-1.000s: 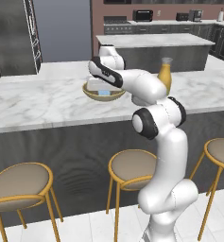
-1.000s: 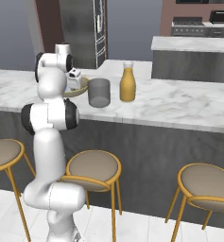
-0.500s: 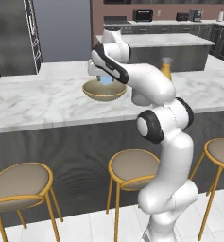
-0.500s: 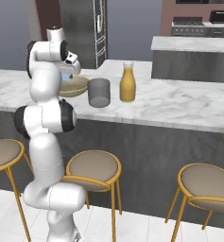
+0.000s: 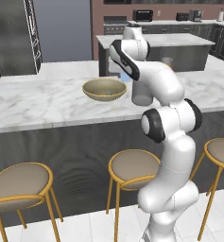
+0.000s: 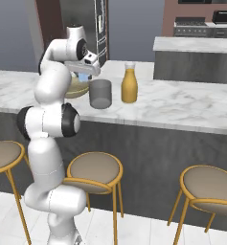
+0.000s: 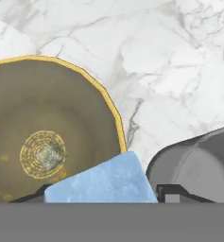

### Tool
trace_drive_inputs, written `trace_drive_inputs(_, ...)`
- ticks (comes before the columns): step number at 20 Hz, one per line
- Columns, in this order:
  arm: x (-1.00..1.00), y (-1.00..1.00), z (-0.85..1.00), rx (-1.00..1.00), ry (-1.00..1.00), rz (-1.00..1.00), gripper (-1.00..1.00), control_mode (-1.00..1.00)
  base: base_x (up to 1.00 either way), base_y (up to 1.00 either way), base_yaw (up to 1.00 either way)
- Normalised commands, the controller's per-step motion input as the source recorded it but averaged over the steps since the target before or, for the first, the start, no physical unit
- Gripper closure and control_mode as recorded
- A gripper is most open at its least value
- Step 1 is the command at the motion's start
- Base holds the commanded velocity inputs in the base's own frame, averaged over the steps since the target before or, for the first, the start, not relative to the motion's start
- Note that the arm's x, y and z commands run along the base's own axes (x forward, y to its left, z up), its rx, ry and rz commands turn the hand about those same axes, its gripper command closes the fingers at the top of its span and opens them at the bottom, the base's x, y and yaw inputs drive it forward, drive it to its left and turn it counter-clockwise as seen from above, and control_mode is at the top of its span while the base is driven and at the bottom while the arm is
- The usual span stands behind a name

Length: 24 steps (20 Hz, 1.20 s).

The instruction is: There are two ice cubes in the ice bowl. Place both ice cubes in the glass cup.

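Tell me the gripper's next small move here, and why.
Probably carry sideways until centred over the grey translucent glass cup. The gripper holds a pale-blue ice cube that hangs above the gap between the tan-gold ice bowl and the cup, so releasing now would likely miss.

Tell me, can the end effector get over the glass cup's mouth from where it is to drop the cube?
Probably yes. The end effector holds an ice cube above the counter, between the ice bowl and the glass cup. The cup's mouth looks open, with nothing between; the carafe stands on its far side.
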Motion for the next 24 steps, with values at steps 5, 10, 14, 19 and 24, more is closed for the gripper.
trace_drive_inputs(5, 0.2, -0.86, 0.31, 0.0, 0.05, -0.16, 1.0, -1.0, 0.0, 0.0, 0.0)
trace_drive_inputs(10, 0.01, -0.47, 0.34, 0.01, 0.0, -0.08, 1.0, -1.0, 0.0, 0.0, 0.0)
trace_drive_inputs(14, 0.01, 0.0, 0.45, 0.0, -0.01, 0.0, 1.0, -1.0, 0.0, 0.0, 0.0)
trace_drive_inputs(19, -0.19, 0.0, 0.2, 0.0, -0.02, 0.0, 1.0, -1.0, 0.0, 0.0, 0.0)
trace_drive_inputs(24, -0.75, -0.22, -0.31, 0.0, 0.0, 0.0, 1.0, -1.0, 0.0, 0.0, 0.0)
